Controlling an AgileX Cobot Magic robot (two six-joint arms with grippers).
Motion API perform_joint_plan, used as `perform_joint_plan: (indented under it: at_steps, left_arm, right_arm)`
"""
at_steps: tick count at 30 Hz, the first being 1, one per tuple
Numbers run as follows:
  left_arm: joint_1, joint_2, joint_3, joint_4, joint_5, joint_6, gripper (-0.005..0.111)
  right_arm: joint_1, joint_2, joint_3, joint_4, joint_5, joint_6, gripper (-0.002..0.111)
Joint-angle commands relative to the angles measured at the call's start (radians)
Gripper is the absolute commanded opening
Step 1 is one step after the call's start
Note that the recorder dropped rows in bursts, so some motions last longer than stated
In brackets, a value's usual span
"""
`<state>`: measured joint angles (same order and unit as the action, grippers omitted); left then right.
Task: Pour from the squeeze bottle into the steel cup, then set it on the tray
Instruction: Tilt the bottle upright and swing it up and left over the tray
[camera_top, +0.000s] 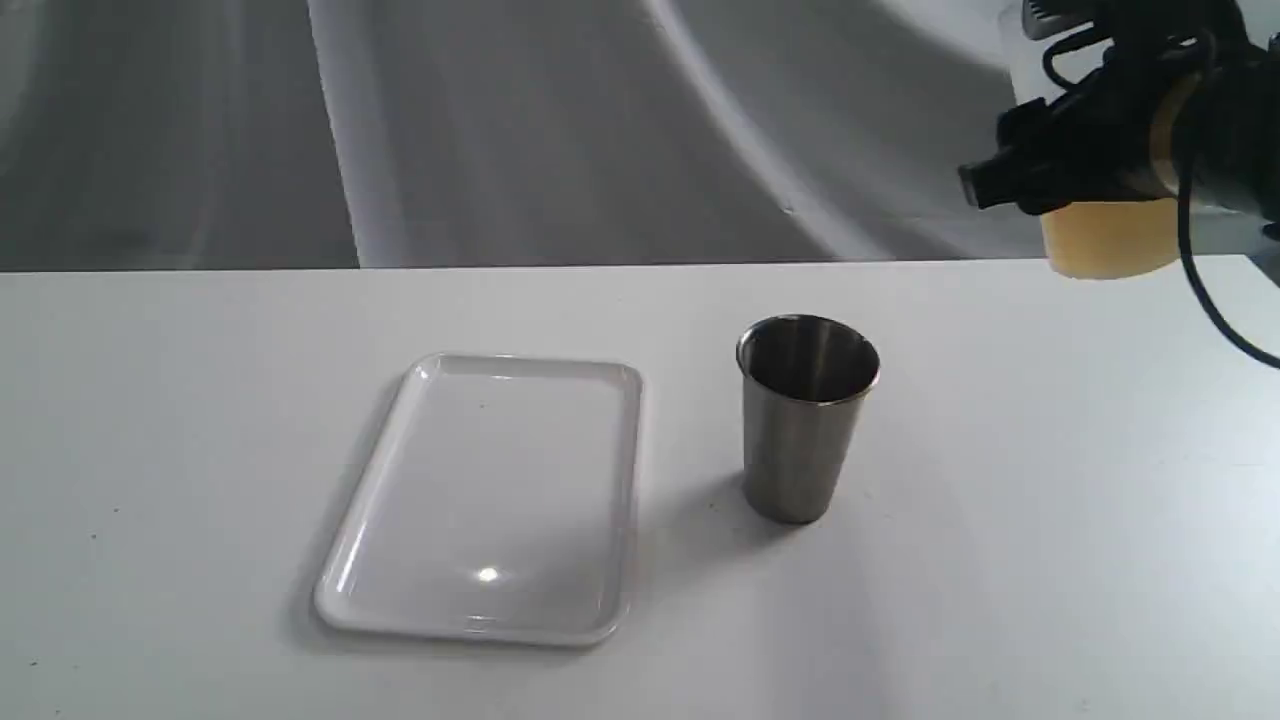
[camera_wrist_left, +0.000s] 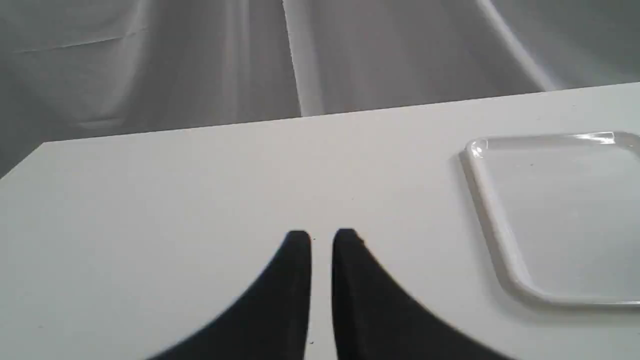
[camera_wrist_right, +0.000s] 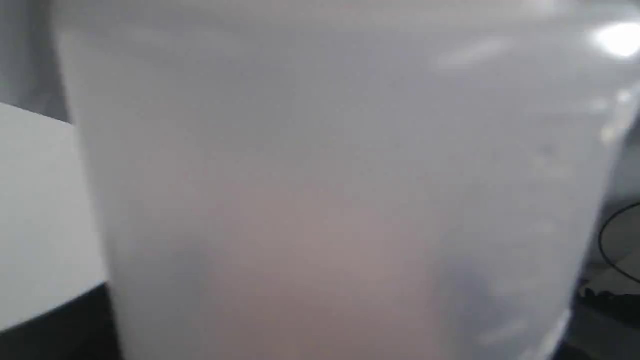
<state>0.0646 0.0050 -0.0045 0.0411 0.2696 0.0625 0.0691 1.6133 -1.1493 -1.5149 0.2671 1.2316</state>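
**Right arm holding the bottle ahead of the pour.** The right tool (camera_top: 1090, 160) is gripping the squeeze bottle (camera_top: 1110, 235) clear of the bench (camera_top: 1000, 600). It is holding it higher than the steel cup (camera_top: 808, 420), on the side of the cup away from the tray (camera_top: 470, 628). The tool's black body is wrapping the bottle's middle. In the right wrist view the translucent wall is filling almost the whole picture, so the jaws themselves are showing only at the lower corners there. Amber liquid (camera_top: 1100, 252) is pooling in the bottle's lower end, which suggests that the long axis is standing close to upright. The nozzle is lying out of view.

The cup is standing upright on the bench, mouth open, beside the tray but not touching it. The left tool (camera_wrist_left: 321, 240) is hovering over bare bench on the far side of the tray from the cup, its fingers all but closed on nothing.

Judgement: pouring is not yet under way. The coming move is turning on one relation, that the cup's mouth is lying below the bottle and off toward the tray. The right arm, the nearer one, is therefore needing to carry the bottle across above the cup's rim and tip the nozzle down into it.
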Motion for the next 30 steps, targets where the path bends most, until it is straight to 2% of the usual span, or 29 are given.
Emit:
perform_joint_plan:
  at_steps: [1,6,12,17,30]
  left_arm:
    - [-0.007,-0.005,0.004,0.0,-0.004,-0.002,0.008]
    - [-0.007,-0.005,0.004,0.0,-0.004,-0.002,0.008]
    - [-0.007,-0.005,0.004,0.0,-0.004,-0.002,0.008]
    - [-0.007,-0.005,0.004,0.0,-0.004,-0.002,0.008]
    - [-0.007,-0.005,0.004,0.0,-0.004,-0.002,0.008]
  right_arm:
    - [0.002,-0.047,0.006,0.016,-0.018,0.003,0.043]
    - [0.002,-0.107,0.008,0.039,-0.162,0.003,0.043]
    - [0.002,-0.17,0.008,0.095,-0.213,0.003,0.043]
    - [0.002,-0.209,0.008,0.102,-0.341,0.003,0.043]
    - [0.002,-0.218,0.013,0.447,-0.645,-0.191,0.043]
